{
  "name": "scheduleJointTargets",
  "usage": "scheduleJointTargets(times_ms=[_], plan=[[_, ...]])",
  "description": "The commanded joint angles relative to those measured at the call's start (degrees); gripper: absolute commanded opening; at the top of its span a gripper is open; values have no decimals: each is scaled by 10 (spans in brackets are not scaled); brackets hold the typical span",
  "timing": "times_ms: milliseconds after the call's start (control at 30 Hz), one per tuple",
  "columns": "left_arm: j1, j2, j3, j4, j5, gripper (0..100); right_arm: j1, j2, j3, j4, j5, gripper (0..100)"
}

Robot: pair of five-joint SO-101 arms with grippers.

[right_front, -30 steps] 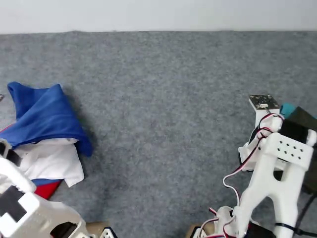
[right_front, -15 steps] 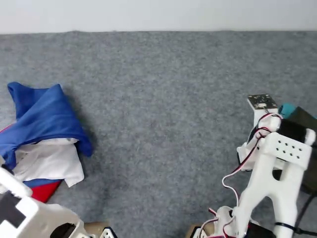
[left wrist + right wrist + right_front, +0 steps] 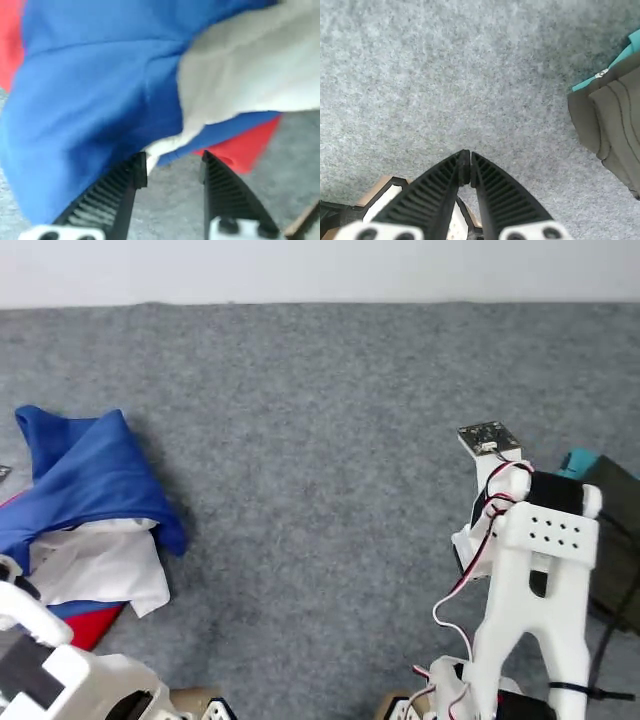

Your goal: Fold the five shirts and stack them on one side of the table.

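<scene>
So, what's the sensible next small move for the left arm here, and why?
Probably ease the left gripper forward and close on the edge of the white shirt. Its jaws stand open with that edge just ahead of them and nothing gripped, and the white shirt lies crumpled with the blue shirt and the red shirt, none of them folded.

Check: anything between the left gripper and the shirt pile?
Nothing visible. The left gripper hangs with its jaws open, and the blue shirt and the white shirt lie directly ahead of the tips, with nothing in front of them.
</scene>
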Motion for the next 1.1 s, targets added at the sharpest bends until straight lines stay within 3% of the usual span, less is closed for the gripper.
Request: scheduleJointTargets(times_ms=[0, 467, 1067], plan=[[0, -29, -2, -21, 7, 190, -4, -28, -25, 4, -4, 9], [-4, 29, 0, -74, 11, 185, -7, -28, -25, 4, -4, 9], [-4, 37, -84, -2, 22, 145, -7, -27, -25, 1, -4, 9]])
